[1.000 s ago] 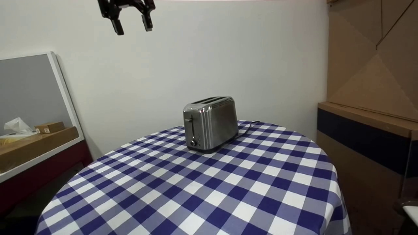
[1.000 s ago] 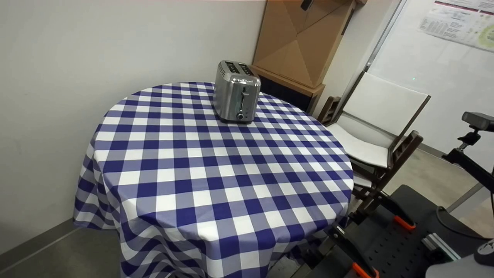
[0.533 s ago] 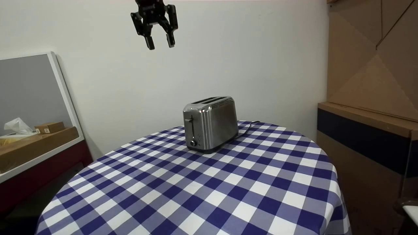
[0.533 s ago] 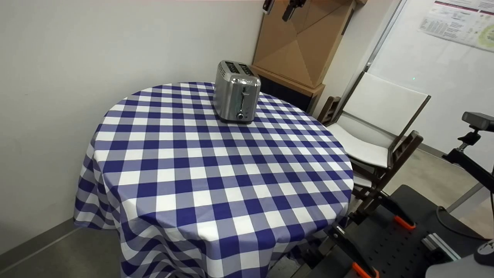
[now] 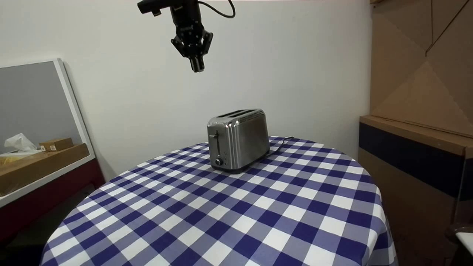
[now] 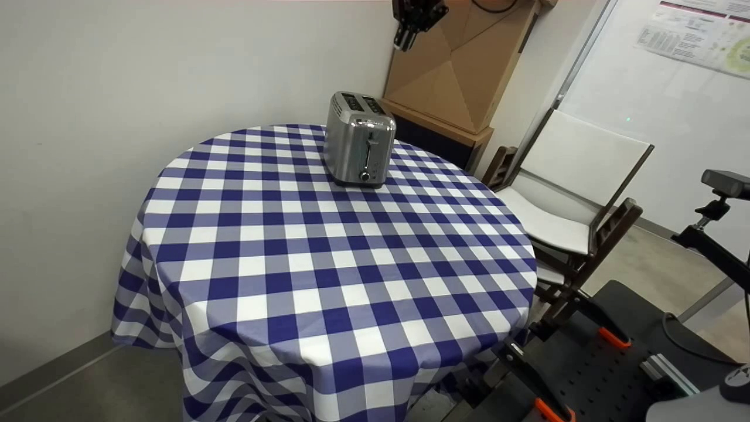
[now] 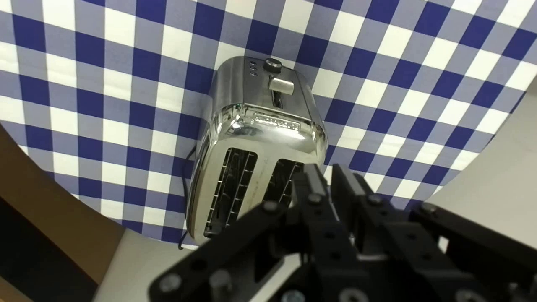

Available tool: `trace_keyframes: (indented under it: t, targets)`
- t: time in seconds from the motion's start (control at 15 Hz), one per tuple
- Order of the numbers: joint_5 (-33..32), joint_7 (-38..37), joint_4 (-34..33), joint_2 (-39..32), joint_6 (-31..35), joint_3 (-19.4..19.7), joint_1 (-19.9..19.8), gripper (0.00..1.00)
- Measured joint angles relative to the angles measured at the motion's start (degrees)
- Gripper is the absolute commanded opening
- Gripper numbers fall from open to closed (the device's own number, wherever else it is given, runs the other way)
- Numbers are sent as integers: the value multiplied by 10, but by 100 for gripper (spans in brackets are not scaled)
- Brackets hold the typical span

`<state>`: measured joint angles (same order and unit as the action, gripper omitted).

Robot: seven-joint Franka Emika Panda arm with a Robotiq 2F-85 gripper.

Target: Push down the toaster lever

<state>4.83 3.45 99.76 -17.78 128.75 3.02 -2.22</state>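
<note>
Tool (image 5: 198, 69) descends, its jaws now drawn narrow | Steel toaster (image 5: 245, 142) stands below, on checked table (image 5: 221, 229) | Lever (image 7: 282, 86) raised

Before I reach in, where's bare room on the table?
In an exterior view: widest is the checked cloth between the lever side of the toaster and the near table edge; another lies left of the toaster, toward the wall. Crowded: the toaster's far end, by the cord; overhead, the gripper.

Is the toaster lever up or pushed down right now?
Up: in both exterior views the lever sits near the top of its slot, well above the knob.
</note>
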Motion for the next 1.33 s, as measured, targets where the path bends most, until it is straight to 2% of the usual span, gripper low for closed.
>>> trace_keyframes:
  t: [1.0, 1.33]
  targets:
    - [-39, -26, -62, -153, 2, 1, -3, 0]
    - [-69, -37, -78, -200, 24, 1, 0, 0]
